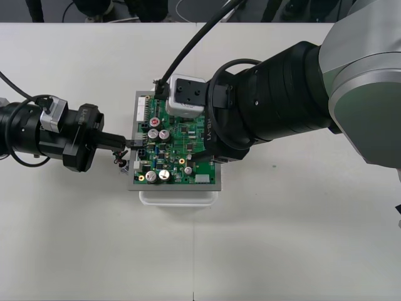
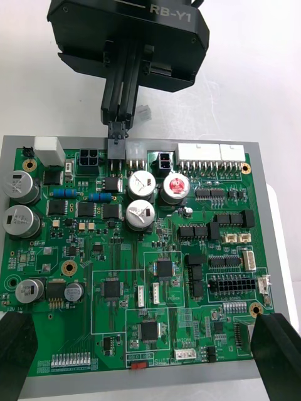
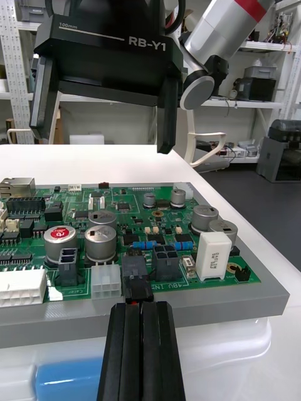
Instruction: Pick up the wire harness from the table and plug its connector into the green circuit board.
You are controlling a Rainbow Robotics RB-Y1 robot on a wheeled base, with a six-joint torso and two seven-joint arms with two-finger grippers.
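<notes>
The green circuit board point(image 1: 178, 153) point(image 2: 188, 250) point(image 3: 132, 203) sits on its white base point(image 1: 178, 198) mid-table. My left gripper point(image 1: 128, 143) point(image 2: 117, 128) point(image 3: 139, 307) reaches in level at the board's left edge, shut on the harness's small black plug point(image 2: 116, 149) point(image 3: 135, 276). The plug stands at a header on that edge, between a black socket and a white connector point(image 3: 105, 281); how deep it sits I cannot tell. A short dark length of harness point(image 1: 118, 158) hangs below the left fingers. My right gripper point(image 1: 208, 139) point(image 2: 144, 351) point(image 3: 100, 141) hovers open over the board, its fingers point(image 2: 276, 351) far apart.
The right arm's thick black forearm point(image 1: 282, 94) and a cable point(image 1: 194, 41) cross above the board's far right side. Tall capacitors point(image 2: 141, 185) stand close behind the plug, and a white resistor block stands to its side, past the black socket. Bare table lies in front of the board.
</notes>
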